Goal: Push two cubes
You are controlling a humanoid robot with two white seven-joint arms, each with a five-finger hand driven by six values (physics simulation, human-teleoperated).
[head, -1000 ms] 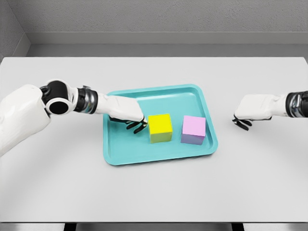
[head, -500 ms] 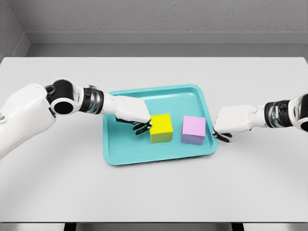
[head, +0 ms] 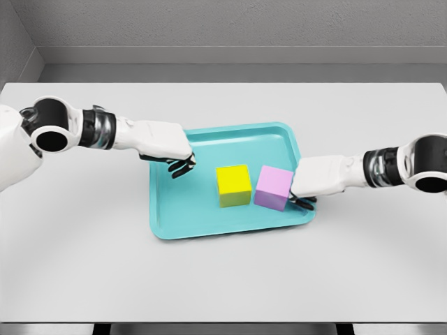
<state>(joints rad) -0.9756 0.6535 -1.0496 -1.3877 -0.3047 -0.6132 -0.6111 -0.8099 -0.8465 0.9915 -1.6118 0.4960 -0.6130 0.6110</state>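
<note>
White left hand point(head: 167, 148) over the teal tray's upper left corner, dark fingers point(head: 181, 166) curled under the palm, gripping nothing, well apart from the cubes. Shallow teal plastic tray point(head: 209, 227) on the pale grey table point(head: 223, 279), set slightly askew. Bright yellow cube point(head: 233, 184) at the tray's middle, square to the rim, untouched. Just right of it, pink cube with a lilac front face point(head: 273, 187), turned a little, its near corner almost touching the yellow one. White right hand point(head: 318, 178) pressed flat against the pink cube's right side, over the tray's right rim, fingertips point(head: 302, 203) curled down, clamped on nothing.
</note>
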